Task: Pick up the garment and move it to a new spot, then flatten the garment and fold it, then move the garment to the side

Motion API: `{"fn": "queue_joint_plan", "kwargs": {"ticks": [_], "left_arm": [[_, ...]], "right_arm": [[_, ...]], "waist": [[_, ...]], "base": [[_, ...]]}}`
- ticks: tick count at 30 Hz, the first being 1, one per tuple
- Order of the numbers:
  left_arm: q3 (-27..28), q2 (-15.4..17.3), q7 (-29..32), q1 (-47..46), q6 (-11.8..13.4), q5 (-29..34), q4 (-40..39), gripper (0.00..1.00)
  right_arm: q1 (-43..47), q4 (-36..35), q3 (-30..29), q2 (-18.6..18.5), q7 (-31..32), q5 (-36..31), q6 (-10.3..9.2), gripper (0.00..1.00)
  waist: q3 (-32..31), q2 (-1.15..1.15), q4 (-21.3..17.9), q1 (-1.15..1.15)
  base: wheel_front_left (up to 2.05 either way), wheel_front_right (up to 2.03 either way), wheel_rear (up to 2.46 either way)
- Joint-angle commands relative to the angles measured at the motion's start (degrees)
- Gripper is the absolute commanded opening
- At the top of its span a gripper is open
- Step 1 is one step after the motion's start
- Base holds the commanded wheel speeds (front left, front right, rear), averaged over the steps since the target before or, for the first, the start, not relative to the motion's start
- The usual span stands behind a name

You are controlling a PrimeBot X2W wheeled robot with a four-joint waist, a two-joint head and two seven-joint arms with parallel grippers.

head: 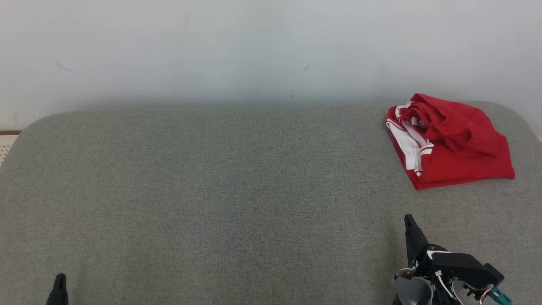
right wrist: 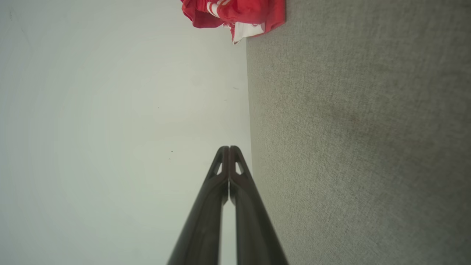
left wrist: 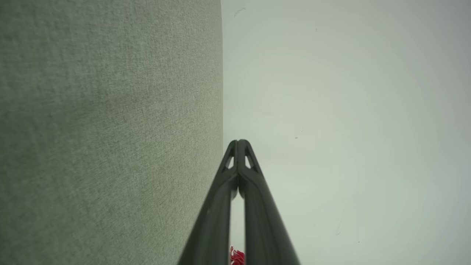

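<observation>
- Seen at about 2 o'clock in the head view, near the far right corner of the grey upholstered surface [head: 211, 190]: the red garment [head: 455, 144], white-trimmed, in a compact layered pile with a rumpled top.
- Fits two stages alike: a loosely folded bundle already set off to the side, or a heap waiting to be carried to a new spot. Cannot be settled from the pile alone.
- If still to be lifted, would call for parted fingers and a reach toward 1 o'clock from the right tool's place, with a grip on an outer edge, not the loose top. If already put aside, nothing more to ask.
- Right tool [head: 410, 222] at 5 o'clock: clenched, fingertips pressed together, grasping nothing, well apart from the garment.
- Left tool [head: 60, 281] at 7 o'clock: likewise clenched and empty, across the surface from the garment.
- Neither tip touches the fabric below.
</observation>
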Motion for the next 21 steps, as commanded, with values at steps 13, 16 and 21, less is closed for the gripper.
{"fn": "queue_joint_plan", "kwargs": {"ticks": [13, 16, 21], "left_arm": [[0.2, 0.2, 0.2, -0.3, -0.1, -0.6, 0.1, 0.00], [0.2, 0.2, 0.2, -0.3, -0.1, -0.6, 0.1, 0.00], [0.2, 0.2, 0.2, -0.3, -0.1, -0.6, 0.1, 0.00]], "right_arm": [[-0.2, 0.1, 0.2, 0.1, 0.2, 0.0, -0.04, 0.00], [-0.2, 0.1, 0.2, 0.1, 0.2, 0.0, -0.04, 0.00], [-0.2, 0.1, 0.2, 0.1, 0.1, 0.0, -0.04, 0.00]], "waist": [[0.0, 0.00, 0.0, 0.00], [0.0, 0.00, 0.0, 0.00], [0.0, 0.00, 0.0, 0.00]], "base": [[0.00, 0.00, 0.00], [0.00, 0.00, 0.00], [0.00, 0.00, 0.00]]}}
